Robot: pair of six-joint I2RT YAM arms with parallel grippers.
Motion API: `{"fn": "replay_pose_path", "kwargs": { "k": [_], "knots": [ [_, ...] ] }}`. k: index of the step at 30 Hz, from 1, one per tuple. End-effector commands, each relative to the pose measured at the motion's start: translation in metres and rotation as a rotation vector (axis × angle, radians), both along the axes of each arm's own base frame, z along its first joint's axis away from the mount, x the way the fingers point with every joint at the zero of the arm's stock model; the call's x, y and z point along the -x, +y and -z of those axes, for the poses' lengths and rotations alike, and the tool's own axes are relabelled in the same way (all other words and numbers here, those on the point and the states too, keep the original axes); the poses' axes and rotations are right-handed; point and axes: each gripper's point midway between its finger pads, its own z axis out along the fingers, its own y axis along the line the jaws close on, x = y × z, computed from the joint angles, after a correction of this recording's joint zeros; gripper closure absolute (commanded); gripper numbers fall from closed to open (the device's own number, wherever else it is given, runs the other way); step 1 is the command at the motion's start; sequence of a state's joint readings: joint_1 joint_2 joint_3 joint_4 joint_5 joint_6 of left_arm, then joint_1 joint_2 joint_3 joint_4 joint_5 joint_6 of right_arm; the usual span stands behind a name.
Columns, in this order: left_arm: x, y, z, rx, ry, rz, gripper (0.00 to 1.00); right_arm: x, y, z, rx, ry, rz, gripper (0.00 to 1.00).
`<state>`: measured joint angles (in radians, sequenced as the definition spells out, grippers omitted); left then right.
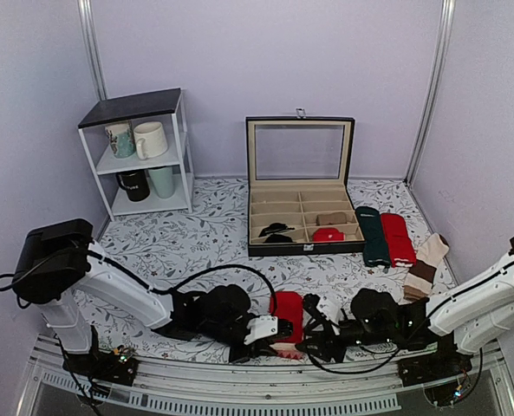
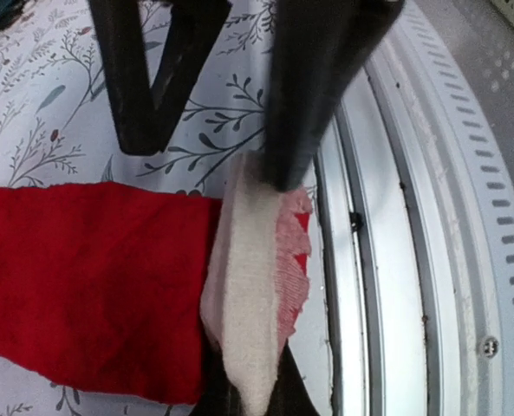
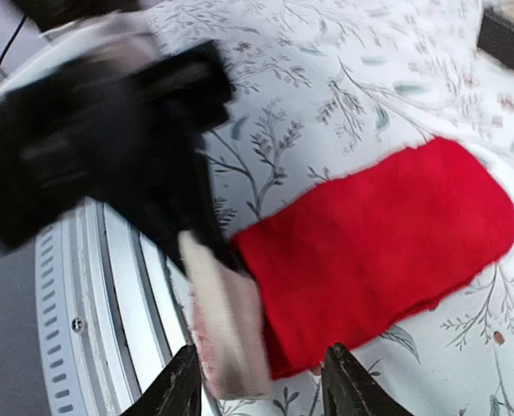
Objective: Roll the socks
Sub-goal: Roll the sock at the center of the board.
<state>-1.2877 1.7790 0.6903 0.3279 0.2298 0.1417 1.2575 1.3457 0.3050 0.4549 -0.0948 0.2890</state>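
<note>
Pinching the raised beige end of the socks (image 2: 92, 277) in the fully closed left pincer (image 2: 248, 399), just beside the metal rail (image 2: 387, 260), leaving the red legs flat on the tabletop (image 2: 31, 104) farther from that rail; hovering just above the same end with the right pincer (image 3: 261, 381), parted and holding nothing; likely light, soft, floppy knit, not slippery, best gripped through both layers at the beige end beside the rail

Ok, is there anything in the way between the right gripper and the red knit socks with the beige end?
Nothing visible. The long red knit socks with a beige end lie directly in front of the open right gripper. The left gripper, beside it, is shut on the beige end.
</note>
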Motion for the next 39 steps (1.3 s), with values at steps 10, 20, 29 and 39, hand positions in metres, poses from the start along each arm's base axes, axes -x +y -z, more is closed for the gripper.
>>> {"fn": "replay_pose_path", "kwargs": {
  "k": [10, 20, 29, 39],
  "knots": [
    [0.025, 0.059, 0.076, -0.298, 0.319, -0.042, 1.00, 0.018, 0.015, 0.017, 0.188, -0.540, -0.150, 0.51],
    [0.027, 0.057, 0.070, -0.273, 0.333, -0.017, 1.00, 0.022, 0.007, 0.050, 0.305, -0.459, -0.158, 0.61],
    [0.023, 0.054, 0.058, -0.215, 0.311, -0.013, 0.95, 0.035, 0.000, 0.090, 0.429, -0.251, -0.124, 0.92],
    [-0.018, 0.043, -0.039, 0.124, -0.063, -0.085, 0.39, 0.047, -0.016, 0.100, 0.383, 0.035, -0.057, 0.94]
  ]
}}
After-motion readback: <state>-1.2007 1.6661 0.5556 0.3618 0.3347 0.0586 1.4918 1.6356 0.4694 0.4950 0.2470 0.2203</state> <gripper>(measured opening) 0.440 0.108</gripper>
